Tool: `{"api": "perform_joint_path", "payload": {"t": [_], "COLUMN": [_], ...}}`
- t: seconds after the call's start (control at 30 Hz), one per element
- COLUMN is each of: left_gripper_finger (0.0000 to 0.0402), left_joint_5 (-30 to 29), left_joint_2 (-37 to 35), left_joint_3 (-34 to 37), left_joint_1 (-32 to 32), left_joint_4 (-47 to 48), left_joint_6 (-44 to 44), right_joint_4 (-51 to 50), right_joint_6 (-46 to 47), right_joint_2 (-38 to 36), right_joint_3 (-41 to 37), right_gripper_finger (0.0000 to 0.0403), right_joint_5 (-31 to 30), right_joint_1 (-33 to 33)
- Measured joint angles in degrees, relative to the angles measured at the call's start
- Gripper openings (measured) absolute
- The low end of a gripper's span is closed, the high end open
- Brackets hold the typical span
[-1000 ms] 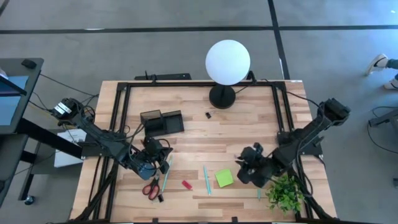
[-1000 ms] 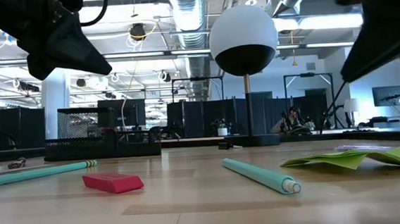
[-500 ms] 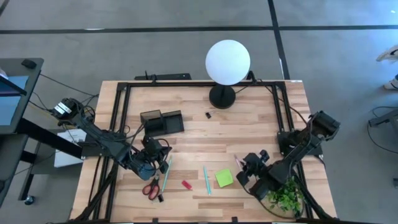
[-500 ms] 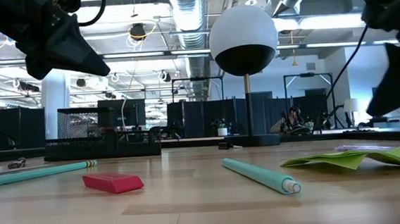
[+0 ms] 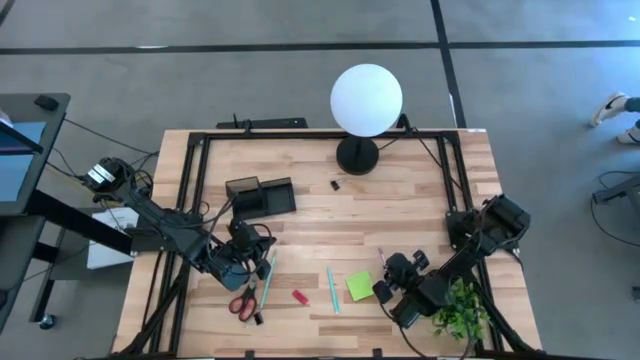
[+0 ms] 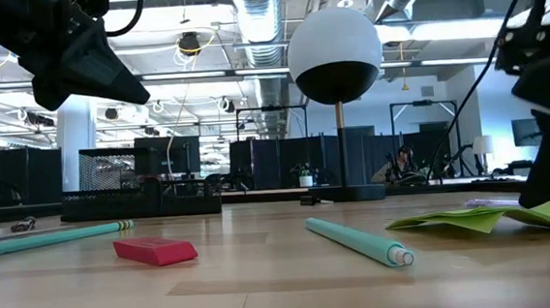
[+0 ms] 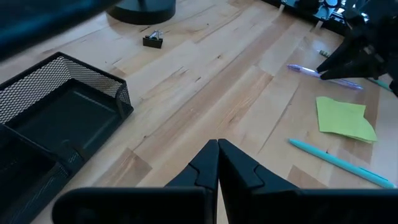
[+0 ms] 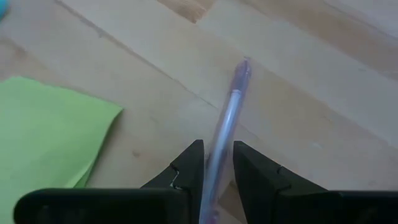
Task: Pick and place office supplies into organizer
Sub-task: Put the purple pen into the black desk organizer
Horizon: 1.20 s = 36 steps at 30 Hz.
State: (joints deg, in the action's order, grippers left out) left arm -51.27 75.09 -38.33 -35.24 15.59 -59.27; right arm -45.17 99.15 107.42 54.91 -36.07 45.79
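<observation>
Overhead and wrist views of a two-arm bench. The right gripper [image 8: 216, 167] sits low over the wooden table [image 5: 400, 215], just beside the lime-green sticky-note pad [image 5: 360, 286] and near the small leafy plant [image 5: 461, 311]. Its fingers [image 8: 188, 167] stand at a narrow gap, one on each side of a translucent purple pen [image 8: 229, 112] lying on the wood; the pen's shaft runs between them (contact with the pads cannot be told, and the pen looks to rest on the table). In the left wrist view the same pen [image 7: 323, 76] lies under the dark right gripper, beyond the pad.

The left gripper [image 7: 217, 163] hovers above the table beside the red-handled scissors [image 5: 242, 302], its fingertips pressed together with nothing between them.

The organizer [image 5: 261, 196], a black mesh tray, sits towards the table's left rear, well apart from the right gripper. A teal pen [image 5: 332, 288], a red piece [image 5: 300, 296] and a black clip [image 5: 335, 184] lie loose on the wood; the globe lamp [image 5: 366, 98] stands at the rear edge.
</observation>
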Motion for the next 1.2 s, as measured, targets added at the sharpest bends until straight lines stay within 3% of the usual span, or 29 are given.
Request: {"api": "perform_joint_path", "payload": {"t": [0.3, 0.5, 0.63, 0.87, 1.2], "left_gripper_finger": [0.0, 0.0, 0.0, 0.0, 0.0], "left_joint_5": [0.0, 0.0, 1.1, 1.3, 1.5], "left_joint_2": [0.0, 0.0, 0.0, 0.0, 0.0], "left_joint_3": [0.0, 0.0, 0.0, 0.0, 0.0], "left_joint_1": [0.0, 0.0, 0.0, 0.0, 0.0], "left_joint_4": [-0.1, -0.1, -0.1, -0.1, -0.1], "left_joint_6": [0.0, 0.0, -0.5, -1.6, -2.0], "right_joint_4": [2.7, 1.6, 1.7, 3.5, 4.6], "right_joint_6": [2.8, 12.0, 11.3, 10.7, 9.5], "right_joint_2": [4.7, 6.2, 6.9, 10.3, 9.9], "right_joint_3": [0.3, 0.1, 0.2, 0.0, -0.2], "right_gripper_finger": [0.0081, 0.0081, 0.008, 0.0052, 0.003], "right_joint_5": [-2.0, -6.9, -5.9, -12.0, -12.2], "right_joint_1": [-0.6, 0.8, 0.4, 1.4, 1.8]}}
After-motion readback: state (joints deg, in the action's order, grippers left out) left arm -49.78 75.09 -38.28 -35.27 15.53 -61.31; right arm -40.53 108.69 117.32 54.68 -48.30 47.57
